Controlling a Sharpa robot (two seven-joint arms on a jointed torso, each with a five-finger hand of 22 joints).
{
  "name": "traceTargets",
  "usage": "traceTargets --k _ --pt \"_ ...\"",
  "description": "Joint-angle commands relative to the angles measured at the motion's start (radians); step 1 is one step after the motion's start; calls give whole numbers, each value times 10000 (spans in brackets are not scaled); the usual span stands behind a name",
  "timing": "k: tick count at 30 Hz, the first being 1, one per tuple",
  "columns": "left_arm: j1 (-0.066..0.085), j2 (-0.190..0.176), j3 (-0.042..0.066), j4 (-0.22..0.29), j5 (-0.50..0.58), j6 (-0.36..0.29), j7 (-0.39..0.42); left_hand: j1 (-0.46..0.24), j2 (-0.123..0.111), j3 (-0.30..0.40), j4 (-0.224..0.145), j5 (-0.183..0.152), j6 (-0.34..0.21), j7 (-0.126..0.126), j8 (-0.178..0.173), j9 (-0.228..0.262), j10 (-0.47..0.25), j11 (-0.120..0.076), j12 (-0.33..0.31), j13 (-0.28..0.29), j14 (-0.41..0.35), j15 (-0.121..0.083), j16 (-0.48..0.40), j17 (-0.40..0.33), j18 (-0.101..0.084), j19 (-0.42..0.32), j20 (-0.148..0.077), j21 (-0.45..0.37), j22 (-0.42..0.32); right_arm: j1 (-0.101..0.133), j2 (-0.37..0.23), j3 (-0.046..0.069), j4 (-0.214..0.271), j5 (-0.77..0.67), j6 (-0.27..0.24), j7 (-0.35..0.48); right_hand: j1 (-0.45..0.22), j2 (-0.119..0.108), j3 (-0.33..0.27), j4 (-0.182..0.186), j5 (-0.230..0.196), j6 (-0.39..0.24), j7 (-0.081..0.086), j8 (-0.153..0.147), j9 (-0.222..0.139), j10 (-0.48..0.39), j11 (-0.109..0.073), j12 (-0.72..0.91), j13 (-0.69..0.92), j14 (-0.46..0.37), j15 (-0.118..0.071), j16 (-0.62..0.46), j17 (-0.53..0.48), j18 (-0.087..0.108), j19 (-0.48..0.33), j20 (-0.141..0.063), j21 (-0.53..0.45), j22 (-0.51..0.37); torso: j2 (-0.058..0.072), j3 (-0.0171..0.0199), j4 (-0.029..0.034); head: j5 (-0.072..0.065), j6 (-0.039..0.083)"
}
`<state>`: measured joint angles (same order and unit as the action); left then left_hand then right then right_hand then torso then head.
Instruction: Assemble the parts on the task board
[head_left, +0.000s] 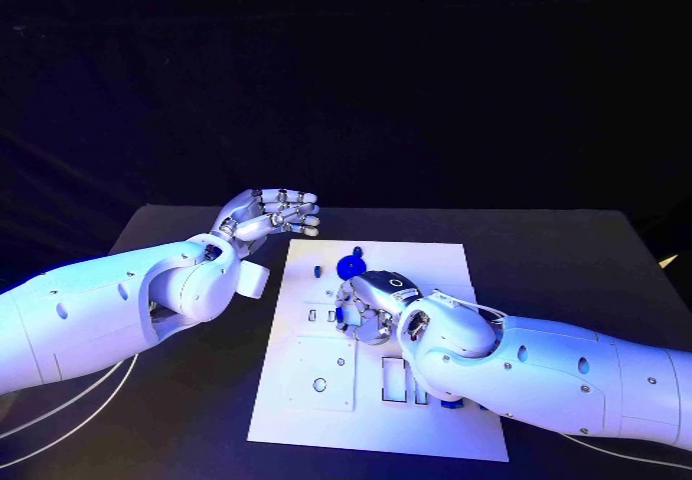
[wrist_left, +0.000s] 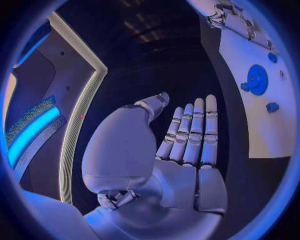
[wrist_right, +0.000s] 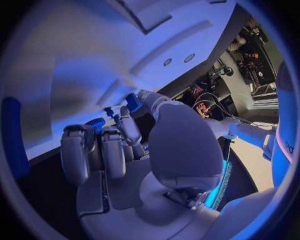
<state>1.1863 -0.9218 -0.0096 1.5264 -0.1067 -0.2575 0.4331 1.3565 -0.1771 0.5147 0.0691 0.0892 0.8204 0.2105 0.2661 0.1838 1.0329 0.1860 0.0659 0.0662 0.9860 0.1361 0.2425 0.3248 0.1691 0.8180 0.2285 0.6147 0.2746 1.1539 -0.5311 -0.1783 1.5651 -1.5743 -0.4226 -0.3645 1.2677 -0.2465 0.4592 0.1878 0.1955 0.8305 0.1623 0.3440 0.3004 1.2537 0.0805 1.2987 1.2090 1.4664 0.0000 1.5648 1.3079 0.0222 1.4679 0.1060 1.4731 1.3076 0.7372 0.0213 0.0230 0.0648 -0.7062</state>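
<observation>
The white task board (head_left: 320, 420) lies in the middle of the black table. A round blue gear (head_left: 349, 267) sits near its far end, also the blue gear (wrist_left: 256, 79) with a small blue part (wrist_left: 272, 106) beside it. My right hand (head_left: 371, 306) is held over the board just nearer than the gear, fingers curled down. Its thumb and fingers pinch a small blue part (wrist_right: 132, 102) above the board (wrist_right: 94, 60). My left hand (head_left: 268, 214) is raised beside the board's far left corner, holding nothing, its fingers (wrist_left: 190, 130) straight and side by side.
The near half of the board has rectangular slots (head_left: 395, 380) and a square recess (head_left: 320, 384). Another blue piece (head_left: 449, 404) peeks out beside my right forearm, which lies across the board's near right side. Black table (head_left: 562, 260) flanks the board on both sides.
</observation>
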Motion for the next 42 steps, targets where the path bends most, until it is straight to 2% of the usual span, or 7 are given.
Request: traceTargets --k 1,9,21,27,29,32,42 --pt "6 22 6 3 32 188 29 -3 77 -36 13 -30 -35 353 -40 13 -77 13 9 15 -39 0 -61 17 93 -46 -11 60 12 -4 4 -1 20 -118 39 41 10 -88 -176 10 -182 -95 14 -58 -25 -98 13 -70 -36 967 97 -62 2313 38 416 82 -67 2039 -1 -4 4 -3 -5" --pt "5 17 6 -42 -43 165 -62 -40 65 -60 40 -36 -44 357 -45 12 -85 18 6 14 -39 5 -71 33 92 -65 -4 74 18 33 -295 3 328 -118 -658 222 712 113 -3417 1077 -1134 -815 340 -570 -404 -687 312 -375 -534 917 343 -142 2126 120 232 296 -467 1866 -11 -10 5 8 -20" --pt "4 -73 6 -157 -1075 156 -1207 -380 -52 -312 534 -48 312 131 146 148 937 -341 428 236 1577 -499 1229 1148 151 659 -391 1123 489 751 -1607 104 1630 614 -1044 991 352 -53 -3831 1090 -500 -869 417 -643 -525 -734 398 -301 -589 895 432 -177 2046 156 164 402 -632 1805 -24 -3 -24 -13 0" --pt "8 -151 8 -206 -2523 883 -3008 -778 30 -997 1554 -21 153 -141 813 486 1046 -675 2101 1420 2149 -816 4928 3978 193 1097 -850 3306 1770 1315 -2496 152 2029 2961 -532 1160 -4 261 -4271 1088 -4 -558 311 -385 -493 -719 289 -259 -620 849 344 -257 1870 208 53 332 -875 1699 -62 -6 -59 23 -6" --pt "11 -165 11 -163 -3360 1215 -3742 -2169 363 -1645 2144 3 -424 -212 1486 857 870 -717 3962 2724 3477 -1005 8271 6815 -30 2025 -910 4856 3384 1508 -2791 166 2031 3750 -451 1228 66 541 -4932 1089 634 -537 279 -302 -503 -717 271 -246 -641 839 316 -281 1822 223 22 298 -962 1667 -92 -10 -62 31 -13" --pt "22 -196 30 -59 -4514 1964 -5073 -2346 687 -2486 2224 52 -1291 -466 4030 2098 -689 -987 8296 5638 4377 -1161 10789 9121 -410 3160 -1056 6947 6324 1787 -3177 185 1833 4703 -412 1393 78 622 -4968 1086 686 -529 273 -279 -505 -726 265 -251 -658 823 310 -308 1762 238 -10 293 -1030 1636 -133 -14 -93 71 -30" --pt "144 -12 66 157 -6475 3359 -8087 -2215 930 -2819 2242 76 -545 -1073 5546 2905 815 -1542 10431 7529 5200 -1652 11861 10394 -733 4380 -1429 7857 8139 2218 -3612 217 1254 6061 -566 1940 199 800 -4986 1075 984 -539 258 -218 -519 -1139 249 -566 -1117 783 292 -382 1609 269 -78 275 -1186 1570 -196 24 -105 110 -106"
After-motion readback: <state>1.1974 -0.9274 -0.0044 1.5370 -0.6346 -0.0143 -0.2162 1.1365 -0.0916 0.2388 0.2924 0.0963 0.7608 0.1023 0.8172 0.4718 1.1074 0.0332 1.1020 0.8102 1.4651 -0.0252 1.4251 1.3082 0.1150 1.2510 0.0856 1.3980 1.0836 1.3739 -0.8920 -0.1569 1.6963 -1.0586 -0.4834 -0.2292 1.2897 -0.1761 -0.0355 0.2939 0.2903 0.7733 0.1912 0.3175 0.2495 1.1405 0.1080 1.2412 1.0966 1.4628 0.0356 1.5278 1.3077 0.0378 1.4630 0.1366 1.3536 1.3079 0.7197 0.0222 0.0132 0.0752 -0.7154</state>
